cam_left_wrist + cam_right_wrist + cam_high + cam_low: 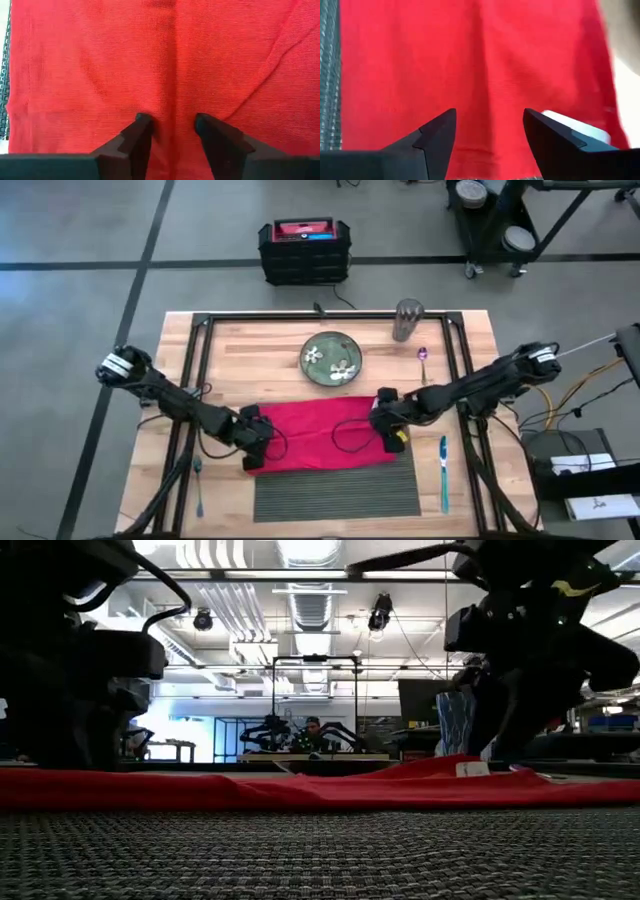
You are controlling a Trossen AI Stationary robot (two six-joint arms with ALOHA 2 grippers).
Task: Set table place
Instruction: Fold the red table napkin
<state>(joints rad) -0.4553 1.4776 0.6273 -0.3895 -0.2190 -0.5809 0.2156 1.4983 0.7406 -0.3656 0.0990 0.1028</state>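
Observation:
A red cloth napkin (315, 430) lies spread over the far part of the dark grey ribbed placemat (335, 485) on the wooden table (470, 340). My left gripper (255, 445) is low over the napkin's left end, open, with a shallow ridge of cloth (172, 100) between its fingers. My right gripper (385, 427) is open over the napkin's right end, near its white tag (575, 127). In the low view the napkin (300, 790) lies flat on the placemat (320, 855). My left gripper has both open fingertips (145, 120) down on the napkin's top face near its left end (172, 125), coming from above at a slant. The cloth stays flat on the placemat, with nothing pinched. My right gripper stands over the napkin's right end; I cannot tell whether it touches.
A green flowered plate (332, 358) sits beyond the napkin, with a metal cup (407, 320) and a spoon (423, 360) at the far right. A fork (198, 485) lies left of the placemat, and a blue-handled utensil (443, 470) lies to its right. Black rails (190, 380) frame the table.

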